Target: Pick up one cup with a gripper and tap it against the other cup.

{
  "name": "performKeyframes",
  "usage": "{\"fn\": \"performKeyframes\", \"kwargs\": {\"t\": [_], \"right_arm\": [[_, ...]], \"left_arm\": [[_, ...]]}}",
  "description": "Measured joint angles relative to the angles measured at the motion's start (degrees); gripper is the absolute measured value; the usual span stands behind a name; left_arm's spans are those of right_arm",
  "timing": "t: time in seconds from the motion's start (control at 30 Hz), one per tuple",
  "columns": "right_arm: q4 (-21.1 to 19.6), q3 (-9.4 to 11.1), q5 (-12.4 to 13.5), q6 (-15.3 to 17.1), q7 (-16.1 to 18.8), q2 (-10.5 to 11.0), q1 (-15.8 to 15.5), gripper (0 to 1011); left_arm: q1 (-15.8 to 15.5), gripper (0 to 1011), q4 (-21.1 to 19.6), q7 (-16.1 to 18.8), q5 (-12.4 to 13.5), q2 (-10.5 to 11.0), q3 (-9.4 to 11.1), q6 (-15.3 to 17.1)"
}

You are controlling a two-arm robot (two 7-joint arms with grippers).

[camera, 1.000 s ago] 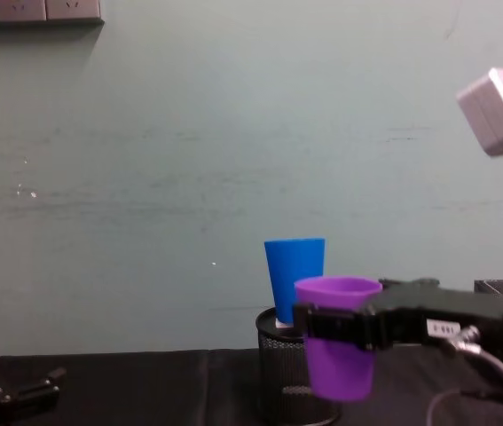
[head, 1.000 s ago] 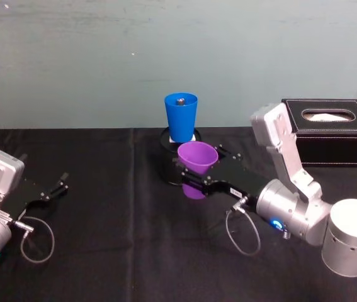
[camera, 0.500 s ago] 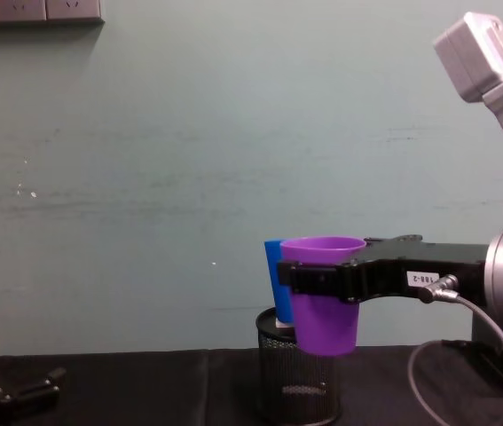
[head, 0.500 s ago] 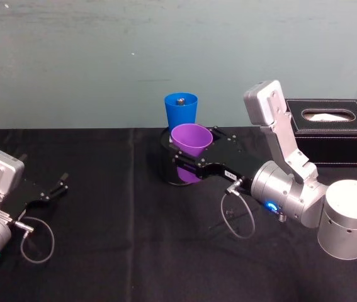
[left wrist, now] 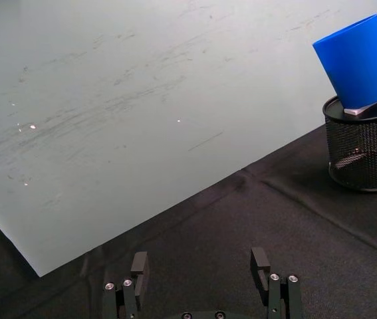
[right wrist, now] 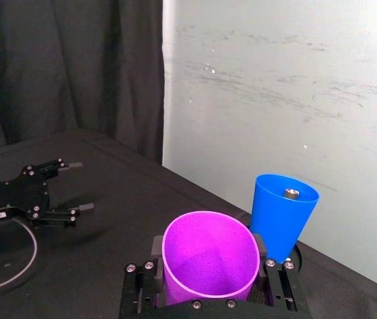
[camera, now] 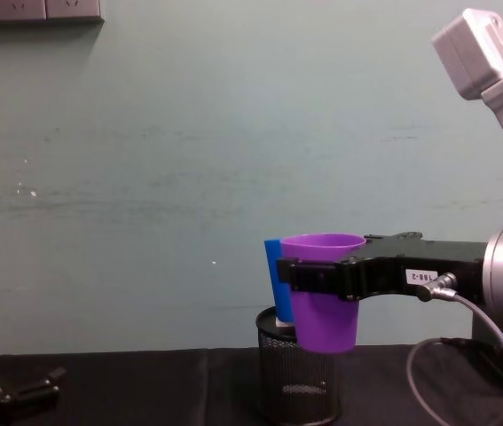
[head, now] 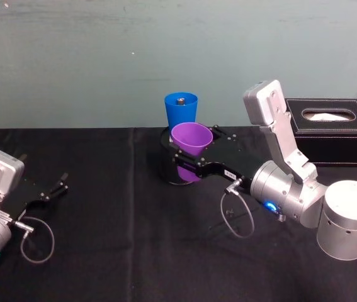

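The purple cup (head: pixel 191 139) hangs upright in the air, with my right gripper (head: pixel 188 163) shut on its upper wall. It sits just in front of the blue cup (head: pixel 181 114), which stands on top of a black wire-mesh pen holder (camera: pixel 296 385). In the right wrist view the purple cup (right wrist: pixel 208 256) has its rim right beside the blue cup (right wrist: pixel 282 212); I cannot tell whether they touch. From the chest, the purple cup (camera: pixel 321 293) covers most of the blue cup (camera: pixel 272 275). My left gripper (head: pixel 61 183) hovers open above the table at the far left, holding nothing.
A black tissue box (head: pixel 329 129) stands at the back right, behind my right arm. A teal wall closes off the back of the black-clothed table (head: pixel 115 239). A grey cable loops beside each wrist.
My right gripper has lifted the purple cup a little. Over the last half second it barely moved. The left arm stayed still.
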Motion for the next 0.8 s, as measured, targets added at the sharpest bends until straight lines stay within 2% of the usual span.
{"fn": "performKeyframes", "kwargs": {"t": [0.8], "right_arm": [[0.0,0.0,0.0,0.0,0.2,0.0,0.1,744]], "left_arm": [[0.0,1000,0.0,0.0,0.0,0.0,0.0,0.0]]}}
